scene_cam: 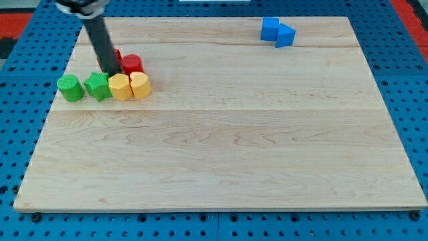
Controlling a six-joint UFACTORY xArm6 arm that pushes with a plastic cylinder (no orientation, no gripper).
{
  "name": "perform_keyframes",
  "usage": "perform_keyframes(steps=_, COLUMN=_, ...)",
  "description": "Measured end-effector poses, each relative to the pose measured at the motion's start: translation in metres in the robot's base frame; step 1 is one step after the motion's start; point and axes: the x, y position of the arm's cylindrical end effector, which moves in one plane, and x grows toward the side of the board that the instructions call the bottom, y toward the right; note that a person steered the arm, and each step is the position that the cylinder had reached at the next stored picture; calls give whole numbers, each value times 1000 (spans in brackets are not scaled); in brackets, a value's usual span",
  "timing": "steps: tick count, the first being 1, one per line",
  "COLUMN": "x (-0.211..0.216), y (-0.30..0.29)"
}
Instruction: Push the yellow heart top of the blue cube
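Two yellow blocks sit side by side at the view's left: one (121, 87) and one to its right (140, 85), touching each other. The right one is the heart. Two blue blocks stand near the view's top right: a blue cube (270, 27) and a blue wedge-like block (285, 35) touching it. My tip (111, 73) is just above the gap between the left yellow block and a green star-like block (98, 87), close to both.
A green round block (70, 88) lies left of the green star. A red block (132, 64) sits just above the yellow pair. Another red block (116, 57) is partly hidden behind the rod. The wooden board (221, 147) lies on a blue pegboard.
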Motion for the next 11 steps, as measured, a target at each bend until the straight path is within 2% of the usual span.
perform_keyframes(steps=1, x=-7, y=53)
perform_keyframes(steps=2, x=-17, y=7)
perform_keyframes(steps=3, x=-33, y=67)
perform_keyframes(steps=4, x=-13, y=187)
perform_keyframes(steps=5, x=-6, y=227)
perform_keyframes(steps=6, x=-18, y=167)
perform_keyframes(steps=7, x=-45, y=227)
perform_keyframes(steps=8, x=-32, y=255)
perform_keyframes(steps=9, x=-66, y=241)
perform_keyframes(steps=10, x=-67, y=268)
perform_keyframes(steps=11, x=14, y=309)
